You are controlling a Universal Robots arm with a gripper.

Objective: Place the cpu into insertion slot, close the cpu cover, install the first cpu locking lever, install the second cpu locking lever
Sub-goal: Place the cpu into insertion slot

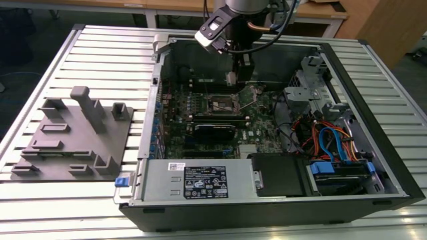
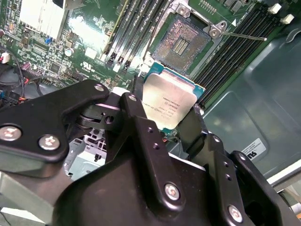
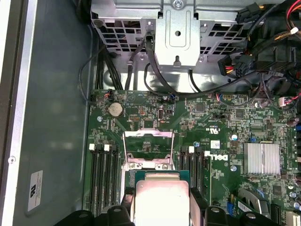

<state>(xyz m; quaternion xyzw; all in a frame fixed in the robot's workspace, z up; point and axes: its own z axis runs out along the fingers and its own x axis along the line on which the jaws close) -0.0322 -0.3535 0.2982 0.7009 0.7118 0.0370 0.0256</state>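
Observation:
My gripper (image 1: 233, 76) hangs inside the open computer case, shut on the cpu (image 2: 170, 102), a flat square chip with a silver-grey top. The chip is held by its edges between black fingers (image 2: 135, 101), a little above the green board. In the exterior view the insertion slot (image 1: 223, 104) lies open just below and in front of the gripper. The second wrist view shows the slot's bare contact field (image 2: 181, 41) uncovered, with a thin locking lever (image 2: 242, 35) swung out beside it. In the first wrist view the cpu cover (image 3: 148, 134) stands raised just past the held cpu (image 3: 162, 200).
Long memory slots (image 3: 104, 176) flank the socket. A metal drive cage (image 1: 308, 90) and bundled cables (image 1: 327, 142) fill the case on the exterior view's right. The power supply (image 1: 193, 181) sits at the front. A grey fixture plate (image 1: 73, 140) lies outside the case.

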